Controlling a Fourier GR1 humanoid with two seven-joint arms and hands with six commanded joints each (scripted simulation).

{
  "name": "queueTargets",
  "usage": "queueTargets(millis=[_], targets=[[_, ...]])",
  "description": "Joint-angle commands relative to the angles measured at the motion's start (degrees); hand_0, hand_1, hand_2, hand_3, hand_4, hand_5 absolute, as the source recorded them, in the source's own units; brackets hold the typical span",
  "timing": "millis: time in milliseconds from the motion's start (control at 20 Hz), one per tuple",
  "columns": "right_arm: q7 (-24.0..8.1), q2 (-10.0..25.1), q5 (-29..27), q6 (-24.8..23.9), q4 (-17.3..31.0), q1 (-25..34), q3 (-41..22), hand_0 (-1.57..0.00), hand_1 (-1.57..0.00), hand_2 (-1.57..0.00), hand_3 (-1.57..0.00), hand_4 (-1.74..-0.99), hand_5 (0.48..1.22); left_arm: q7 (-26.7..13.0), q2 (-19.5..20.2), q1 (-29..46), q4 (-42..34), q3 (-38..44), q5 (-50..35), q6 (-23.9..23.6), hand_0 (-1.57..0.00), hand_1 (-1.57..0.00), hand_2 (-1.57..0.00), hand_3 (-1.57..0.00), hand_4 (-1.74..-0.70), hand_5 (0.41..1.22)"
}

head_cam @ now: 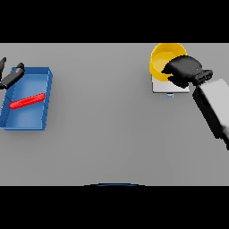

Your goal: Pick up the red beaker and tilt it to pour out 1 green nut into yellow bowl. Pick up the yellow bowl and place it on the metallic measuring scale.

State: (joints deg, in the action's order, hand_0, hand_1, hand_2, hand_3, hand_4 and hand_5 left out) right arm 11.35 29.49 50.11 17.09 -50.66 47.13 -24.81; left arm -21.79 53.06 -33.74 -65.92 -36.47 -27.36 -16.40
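Yellow bowl (162,60) on the scale (162,86), right hand (183,69) curled around its rim.

I see the grey table (112,134) — plain, evenly lit (no walls or floor visible) — filling my view.
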Motion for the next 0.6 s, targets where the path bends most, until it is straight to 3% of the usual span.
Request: queueTargets(millis=[0, 200, 250, 450, 550], targets=[[0.6, -0.1, 0.1, -0.9, 1.8, 0.4, 0.3, -1.57, -1.57, -1.5, -1.17, -1.741, 1.221, -0.2, 0.2, 0.0, -0.1, 0.2, -0.1, -0.2, 0.0, 0.0, 0.0, 0.0, -0.72, 0.725], [1.3, -1.6, 0.1, -3.9, 8.6, 0.8, 1.5, -1.57, -1.57, -1.45, -1.29, -1.741, 1.221, -0.5, 0.2, 0.5, -0.7, 0.1, -0.3, -0.5, 0.0, 0.0, 0.0, 0.0, -0.73, 0.713], [0.5, -2.3, -0.2, -3.6, 9.9, 1.5, 1.8, -1.57, -1.57, -1.44, -1.32, -1.741, 1.221, -0.7, 0.2, 0.1, -0.3, 0.0, 0.1, -0.6, 0.0, 0.0, 0.0, 0.0, -0.72, 0.712], [2.3, -2.9, -0.9, -3.3, 13.6, 2.0, 2.7, -1.55, -1.57, -1.39, -1.41, -1.741, 1.221, -0.9, 0.6, 0.4, -0.7, 0.3, -0.2, -0.8, 0.0, 0.0, 0.0, 0.0, -0.73, 0.714], [1.3, -3.3, -1.1, -2.7, 15.1, 2.7, 3.2, -1.47, -1.57, -1.37, -1.47, -1.741, 1.221, -0.8, 0.5, 0.3, -0.4, 0.3, -0.3, -0.3, 0.0, 0.0, 0.0, 0.0, -0.73, 0.71]])
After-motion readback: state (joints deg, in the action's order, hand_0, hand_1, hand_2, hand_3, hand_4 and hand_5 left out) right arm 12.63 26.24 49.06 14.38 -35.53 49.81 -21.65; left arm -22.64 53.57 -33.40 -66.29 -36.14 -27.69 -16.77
